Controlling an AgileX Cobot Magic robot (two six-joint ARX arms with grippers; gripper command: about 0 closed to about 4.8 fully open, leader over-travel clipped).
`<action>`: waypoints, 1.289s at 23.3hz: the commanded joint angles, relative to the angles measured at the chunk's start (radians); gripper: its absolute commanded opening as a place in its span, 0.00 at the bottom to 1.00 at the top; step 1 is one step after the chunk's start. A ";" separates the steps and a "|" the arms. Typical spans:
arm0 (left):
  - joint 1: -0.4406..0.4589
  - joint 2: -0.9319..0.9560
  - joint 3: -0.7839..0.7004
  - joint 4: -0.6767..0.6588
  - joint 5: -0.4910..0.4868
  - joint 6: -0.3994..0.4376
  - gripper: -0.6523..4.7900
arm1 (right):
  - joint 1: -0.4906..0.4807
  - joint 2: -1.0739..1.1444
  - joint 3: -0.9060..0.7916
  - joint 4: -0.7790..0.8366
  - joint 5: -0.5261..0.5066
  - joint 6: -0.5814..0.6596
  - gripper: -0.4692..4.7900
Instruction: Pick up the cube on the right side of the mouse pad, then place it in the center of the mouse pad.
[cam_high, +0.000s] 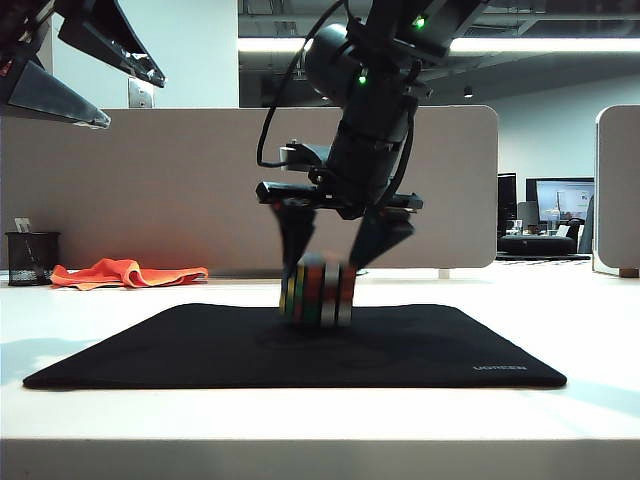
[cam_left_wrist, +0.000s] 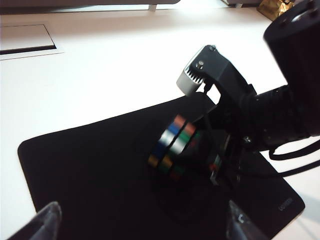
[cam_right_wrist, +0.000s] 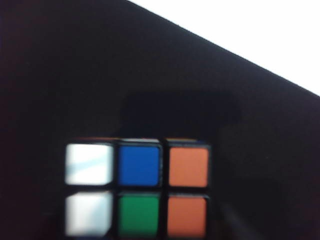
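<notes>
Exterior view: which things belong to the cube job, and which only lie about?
Job: cube, mouse pad, right gripper over the cube, left gripper raised at upper left.
Lying about: orange cloth, black mesh pen cup.

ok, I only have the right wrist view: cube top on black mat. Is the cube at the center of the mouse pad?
Observer: Roughly. In the exterior view the cube is near the middle of the mouse pad, with its bottom at the pad's surface. It is blurred, so I cannot tell whether it is resting.
Operator: Right pincer?
Observer: The right pincer is directly over the cube, with a finger down each side of its top. I cannot tell whether it is gripping.
Operator: Left arm in the way?
Observer: No. The left pincer hangs open, high at the exterior view's upper left, off the pad.
</notes>
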 joint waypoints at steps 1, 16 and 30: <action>0.001 -0.003 0.005 0.009 0.001 0.002 0.90 | 0.002 -0.011 0.007 0.020 -0.004 0.005 1.00; 0.002 -0.032 0.005 -0.057 -0.021 0.035 0.46 | -0.069 -0.278 0.010 -0.082 0.056 0.020 0.43; 0.002 -0.267 0.004 -0.250 -0.217 0.135 0.11 | -0.276 -0.701 -0.143 -0.100 0.189 -0.065 0.08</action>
